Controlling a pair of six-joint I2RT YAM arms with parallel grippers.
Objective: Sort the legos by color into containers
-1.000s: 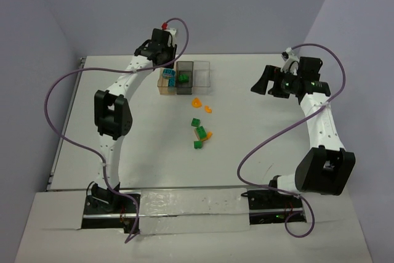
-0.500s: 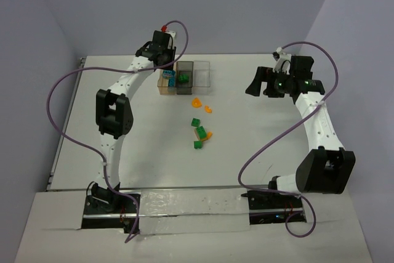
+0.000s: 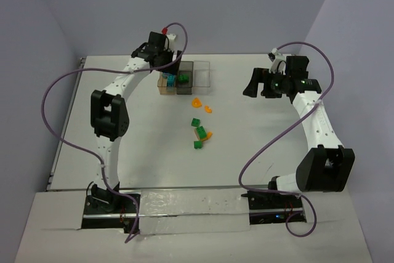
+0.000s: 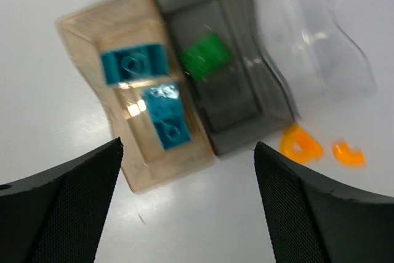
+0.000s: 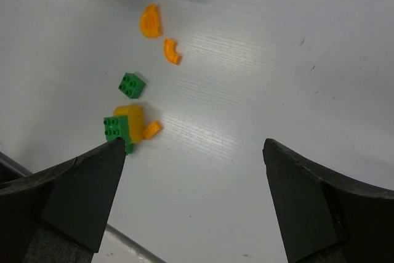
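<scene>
Left claw (image 4: 188,152) spread wide, empty, over the containers (image 4: 86,53). Loose legos (image 5: 132,84) lie on the surface (image 5: 277,60) at the containers' near side. The orange pair (image 4: 300,147), just beside them, appears nearest this claw. Right claw (image 5: 194,145) is wide and empty.

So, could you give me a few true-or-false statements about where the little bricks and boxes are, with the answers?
1. The orange-tinted box holds two teal bricks. True.
2. The grey box is empty. False: it holds one green brick.
3. The orange pieces are inside the clear box. False: they lie on the table, and that box looks empty.
4. The left gripper and the right gripper are both open and hold nothing. True.
5. Some green bricks lie loose on the table. True.
</scene>
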